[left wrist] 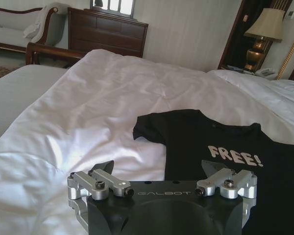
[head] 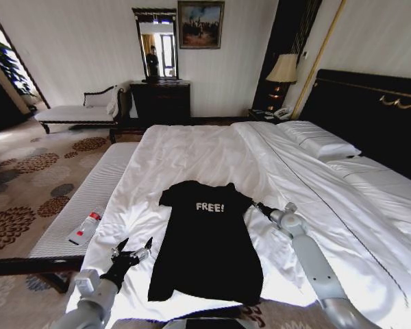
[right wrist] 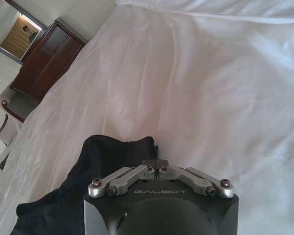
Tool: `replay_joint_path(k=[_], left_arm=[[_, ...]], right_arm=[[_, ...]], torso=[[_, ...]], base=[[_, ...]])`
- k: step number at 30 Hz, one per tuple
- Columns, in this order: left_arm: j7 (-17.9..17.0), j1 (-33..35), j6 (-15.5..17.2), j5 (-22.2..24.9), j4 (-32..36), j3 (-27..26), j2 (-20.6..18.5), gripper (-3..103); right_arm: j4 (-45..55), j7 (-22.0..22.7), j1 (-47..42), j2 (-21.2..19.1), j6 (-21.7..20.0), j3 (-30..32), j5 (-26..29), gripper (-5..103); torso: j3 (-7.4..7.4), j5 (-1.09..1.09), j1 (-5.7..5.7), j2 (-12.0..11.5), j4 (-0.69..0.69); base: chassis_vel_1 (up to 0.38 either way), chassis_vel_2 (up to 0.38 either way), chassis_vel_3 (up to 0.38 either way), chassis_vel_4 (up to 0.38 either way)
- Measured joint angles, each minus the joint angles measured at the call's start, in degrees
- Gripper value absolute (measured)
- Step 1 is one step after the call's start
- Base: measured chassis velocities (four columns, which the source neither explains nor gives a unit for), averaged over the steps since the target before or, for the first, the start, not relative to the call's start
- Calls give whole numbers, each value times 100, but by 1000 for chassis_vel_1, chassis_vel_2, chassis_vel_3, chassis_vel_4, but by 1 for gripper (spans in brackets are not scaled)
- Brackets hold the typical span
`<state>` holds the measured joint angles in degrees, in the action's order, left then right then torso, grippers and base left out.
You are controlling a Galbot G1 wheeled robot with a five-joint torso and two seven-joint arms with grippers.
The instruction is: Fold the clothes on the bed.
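Observation:
The clothes point(head: 205, 247), a black T-shirt with white "FREE" on the chest, lie flat on the bed point(head: 192, 147) near its foot. My left gripper point(head: 133, 250) is open just off the shirt's lower left edge; in the left wrist view its fingers point(left wrist: 104, 170) stand wide apart before the shirt point(left wrist: 225, 161) and white sheet point(left wrist: 88, 112). My right gripper point(head: 255, 204) sits at the shirt's right sleeve. In the right wrist view that gripper point(right wrist: 157, 164) is shut, its tips meeting at the bunched black sleeve edge point(right wrist: 132, 149) on the sheet point(right wrist: 210, 88).
A long striped-cushion bench point(head: 89, 192) runs along the bed's left side with a small white and red bottle point(head: 85, 228) on it. White pillows point(head: 322, 140) and the dark headboard point(head: 370, 110) lie to the right. A dresser point(head: 161, 103) and chaise point(head: 79, 110) stand far back.

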<state>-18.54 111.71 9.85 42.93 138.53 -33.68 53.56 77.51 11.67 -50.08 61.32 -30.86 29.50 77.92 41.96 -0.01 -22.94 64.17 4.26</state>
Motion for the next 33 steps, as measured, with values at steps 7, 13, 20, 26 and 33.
replay_joint_path(k=[7,13,20,26,33], left_arm=[[-2,-65,0,7,-17,41,8,100],[-1,-63,-3,24,-16,10,35,100],[16,-44,-14,26,-15,-5,89,100],[30,-31,-19,51,-16,-25,105,100],[42,-46,-25,84,-36,-46,121,100]], right_arm=[[30,-79,2,-292,69,-24,-259,0],[-21,-87,108,-416,-6,-82,-209,0],[-87,-232,147,-523,25,-165,-371,0],[-300,-380,441,-696,75,-346,-484,0],[-375,-335,426,-704,68,-352,-481,0]], torso=[[0,2,0,0,0],[0,0,0,0,0],[0,1,0,0,-1],[0,0,0,0,-2],[0,2,-1,0,0]], base=[[0,0,0,0],[0,0,0,0],[0,0,0,0],[0,0,0,0],[0,0,0,0]])
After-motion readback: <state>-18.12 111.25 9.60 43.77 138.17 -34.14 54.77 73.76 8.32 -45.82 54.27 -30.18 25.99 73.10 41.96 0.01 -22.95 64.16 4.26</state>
